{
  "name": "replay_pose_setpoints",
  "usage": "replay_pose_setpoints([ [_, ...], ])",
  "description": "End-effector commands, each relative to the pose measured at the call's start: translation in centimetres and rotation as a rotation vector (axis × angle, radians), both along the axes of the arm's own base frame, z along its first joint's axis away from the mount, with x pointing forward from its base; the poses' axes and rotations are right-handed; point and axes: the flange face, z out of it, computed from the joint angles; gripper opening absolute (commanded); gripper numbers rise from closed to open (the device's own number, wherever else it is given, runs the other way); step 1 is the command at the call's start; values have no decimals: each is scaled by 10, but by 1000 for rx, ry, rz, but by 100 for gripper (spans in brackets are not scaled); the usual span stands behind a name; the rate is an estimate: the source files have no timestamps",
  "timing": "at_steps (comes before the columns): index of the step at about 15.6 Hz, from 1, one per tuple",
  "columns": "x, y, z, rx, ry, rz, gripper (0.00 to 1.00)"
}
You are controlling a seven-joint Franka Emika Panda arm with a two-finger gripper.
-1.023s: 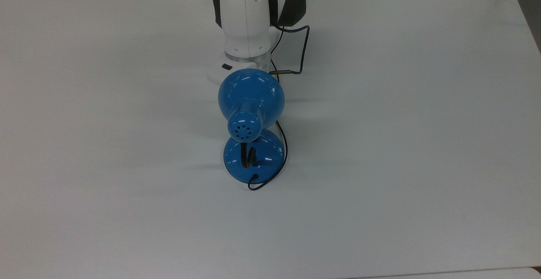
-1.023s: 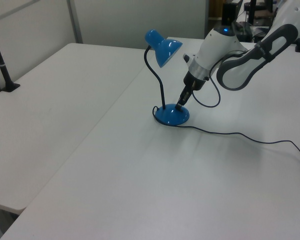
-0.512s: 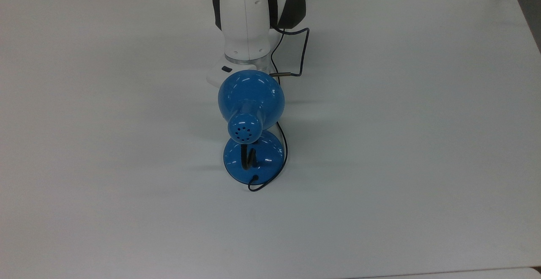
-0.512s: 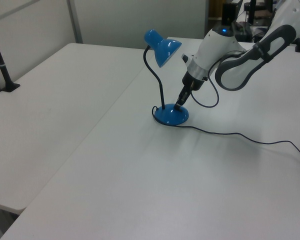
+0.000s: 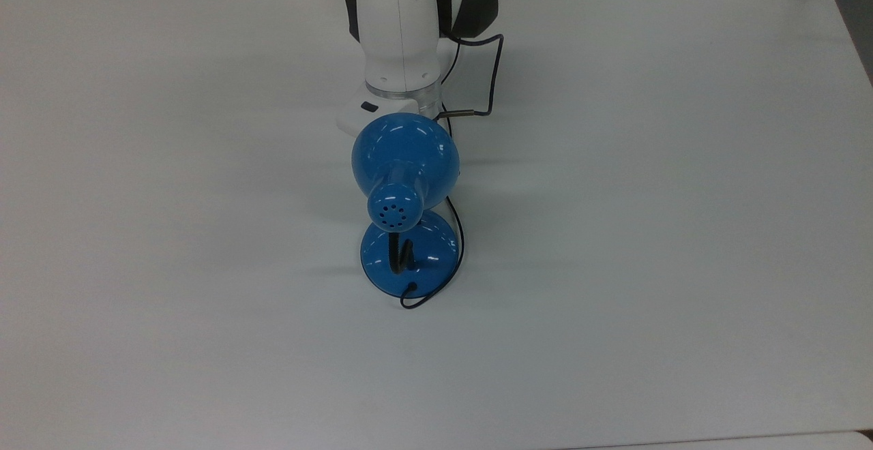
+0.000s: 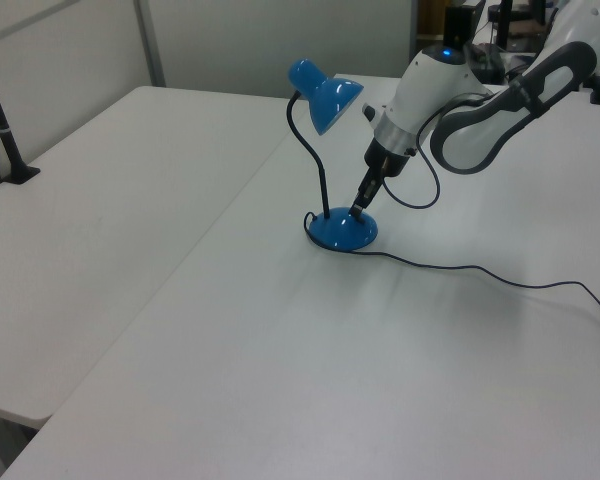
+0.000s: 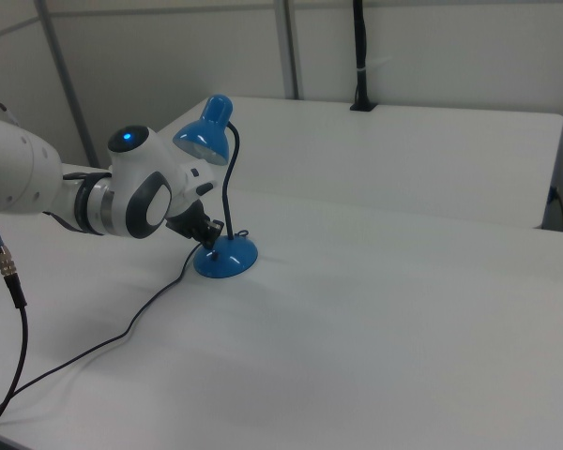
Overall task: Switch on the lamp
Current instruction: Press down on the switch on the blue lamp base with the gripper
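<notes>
End effector [image 6: 358,211] tip down on lamp [image 6: 325,150] base, mid-frame in left view; spread or pressed, cannot tell.

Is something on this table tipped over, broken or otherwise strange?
Nothing stands out. The lamp stands upright on the table, its cord trailing loosely across the surface. The gripper is down at the lamp's base.

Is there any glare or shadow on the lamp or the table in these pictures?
Top view: white glare streaks on the lamp shade and base, faint soft shadows on the table. Left view: pale shadow beside the cord. Right view: the shade's inside looks pale, not clearly lit.
</notes>
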Motion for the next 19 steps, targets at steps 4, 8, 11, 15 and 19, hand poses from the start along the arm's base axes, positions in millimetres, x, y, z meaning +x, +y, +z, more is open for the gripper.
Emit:
replay_pose_setpoints([
  [4,-5,0,3,-14,39,7,0],
  [8,-4,-1,0,-14,37,3,0],
  [11,-1,-4,-9,-19,39,6,0],
  [15,2,-4,-15,-19,31,8,0],
  [19,8,-4,-24,-19,37,9,0],
])
